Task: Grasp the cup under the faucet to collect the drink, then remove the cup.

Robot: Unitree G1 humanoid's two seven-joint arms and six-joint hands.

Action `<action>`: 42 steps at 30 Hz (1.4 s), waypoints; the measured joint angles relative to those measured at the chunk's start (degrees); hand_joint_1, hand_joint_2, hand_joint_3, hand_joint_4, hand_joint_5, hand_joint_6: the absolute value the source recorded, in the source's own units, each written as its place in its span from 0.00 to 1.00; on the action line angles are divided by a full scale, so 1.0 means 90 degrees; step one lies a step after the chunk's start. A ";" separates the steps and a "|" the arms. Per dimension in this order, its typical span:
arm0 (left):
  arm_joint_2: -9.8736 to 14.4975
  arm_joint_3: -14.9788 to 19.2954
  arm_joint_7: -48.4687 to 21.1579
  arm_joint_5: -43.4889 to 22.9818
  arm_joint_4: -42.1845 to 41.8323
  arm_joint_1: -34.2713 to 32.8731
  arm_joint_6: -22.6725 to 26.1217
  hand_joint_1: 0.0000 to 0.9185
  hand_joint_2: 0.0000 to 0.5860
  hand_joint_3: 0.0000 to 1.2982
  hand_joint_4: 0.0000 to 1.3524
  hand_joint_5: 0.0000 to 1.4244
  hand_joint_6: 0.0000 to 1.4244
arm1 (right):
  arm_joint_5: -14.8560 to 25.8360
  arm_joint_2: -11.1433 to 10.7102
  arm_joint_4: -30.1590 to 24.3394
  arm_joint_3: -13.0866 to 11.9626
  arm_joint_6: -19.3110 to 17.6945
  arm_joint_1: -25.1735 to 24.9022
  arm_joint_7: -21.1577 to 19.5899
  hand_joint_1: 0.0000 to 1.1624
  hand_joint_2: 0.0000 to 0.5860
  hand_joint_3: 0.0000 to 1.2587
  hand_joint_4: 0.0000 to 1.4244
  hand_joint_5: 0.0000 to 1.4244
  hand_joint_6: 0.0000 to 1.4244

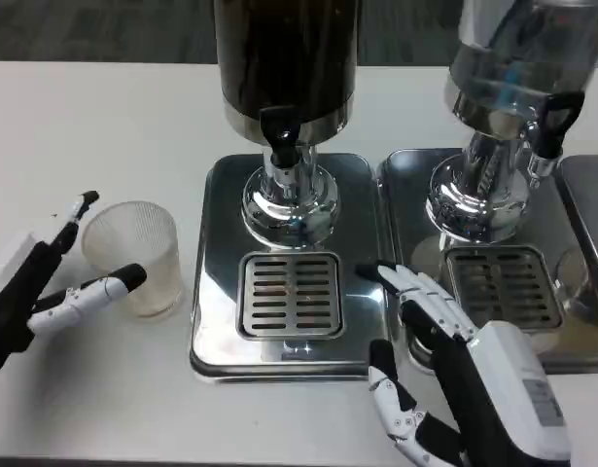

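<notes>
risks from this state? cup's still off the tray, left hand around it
1. The clear plastic cup looks thin; the left hand has fingers on either side, and a hard squeeze could crumple or tip it.
2. The cup must clear the raised edge of the drip tray to reach the black faucet; catching it could knock it over.
3. The right hand hovers between the two trays, near the cup's target spot on the grate.

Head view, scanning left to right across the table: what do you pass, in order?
Left hand → cup, standing between its fingers → dark drink dispenser over its drip grille → right hand → clear dispenser over its own grille.
</notes>
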 measured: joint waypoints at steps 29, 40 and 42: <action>-0.0092 -0.0725 0.0533 0.0226 0.0509 -0.0496 -0.0006 0.06 0.05 0.00 0.00 0.03 0.04 | 0.0261 -0.0268 0.0016 -0.0096 0.0009 0.0072 -0.0068 0.44 0.98 0.17 0.09 0.08 0.23; -0.0191 -0.0773 0.0583 0.0245 0.0512 -0.0624 0.0072 0.08 0.07 0.00 0.00 0.06 0.05 | 0.0364 -0.0287 0.0009 -0.0143 -0.0045 0.0150 -0.0069 0.44 0.98 0.17 0.09 0.09 0.23; -0.0193 -0.0778 0.0643 0.0305 0.0512 -0.0639 0.0132 0.09 0.07 0.00 0.00 0.06 0.05 | 0.0367 -0.0286 0.0009 -0.0151 -0.0051 0.0148 -0.0069 0.44 0.98 0.17 0.09 0.09 0.24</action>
